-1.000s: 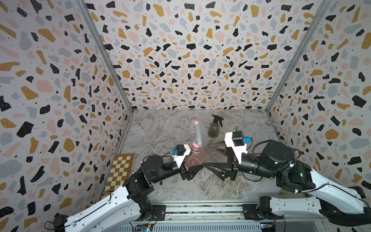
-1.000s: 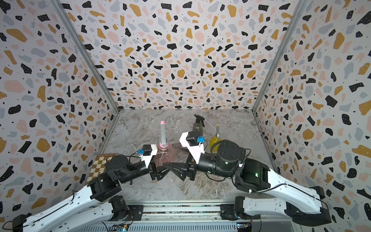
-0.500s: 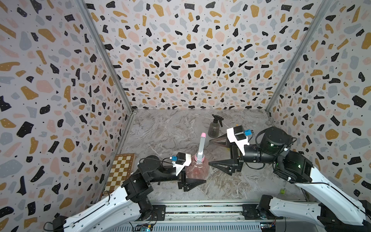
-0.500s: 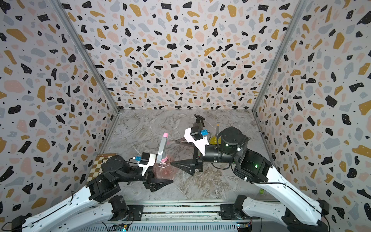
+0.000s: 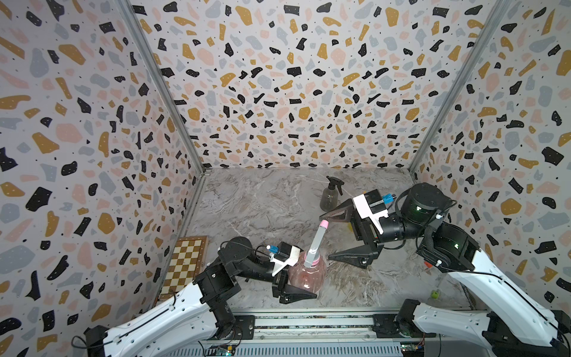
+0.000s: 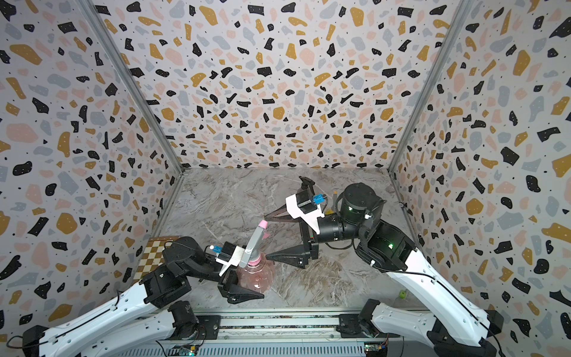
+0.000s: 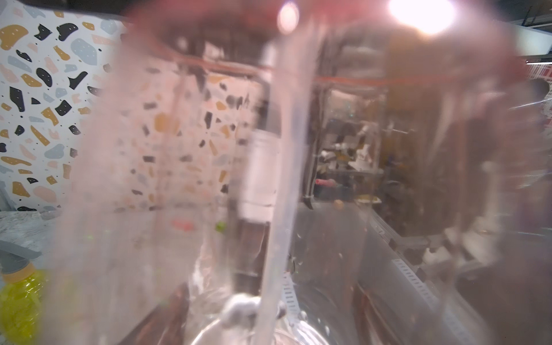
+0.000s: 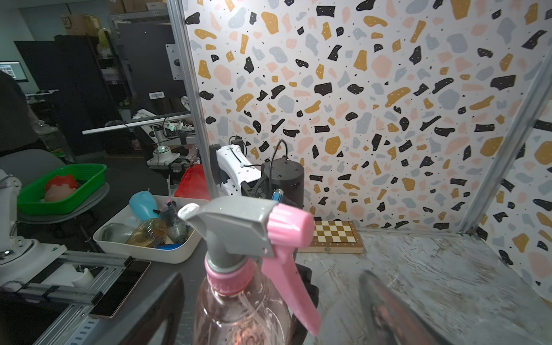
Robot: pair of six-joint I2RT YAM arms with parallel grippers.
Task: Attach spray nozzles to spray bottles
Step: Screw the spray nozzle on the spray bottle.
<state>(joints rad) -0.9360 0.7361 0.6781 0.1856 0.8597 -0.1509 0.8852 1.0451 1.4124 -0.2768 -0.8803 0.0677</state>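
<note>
Bottle [image 8: 239,313] — bulbous pink plastic — clamped in left end effector [image 5: 304,279]; right end effector [image 5: 325,236] agape.

We see three walls [image 5: 293,77] papered in a terrazzo print of black, ochre, pink and grey flecks, joined by bare metal corner posts [image 5: 161,83]. The worktop [image 5: 262,201] is grey marbled; a wooden chessboard [image 5: 185,262] lies at its left edge, near the front corner. Past the open front, a dim room holds a lit monitor [image 8: 13,71], a green tray [image 8: 59,206] and a white bin [image 8: 149,254].
</note>
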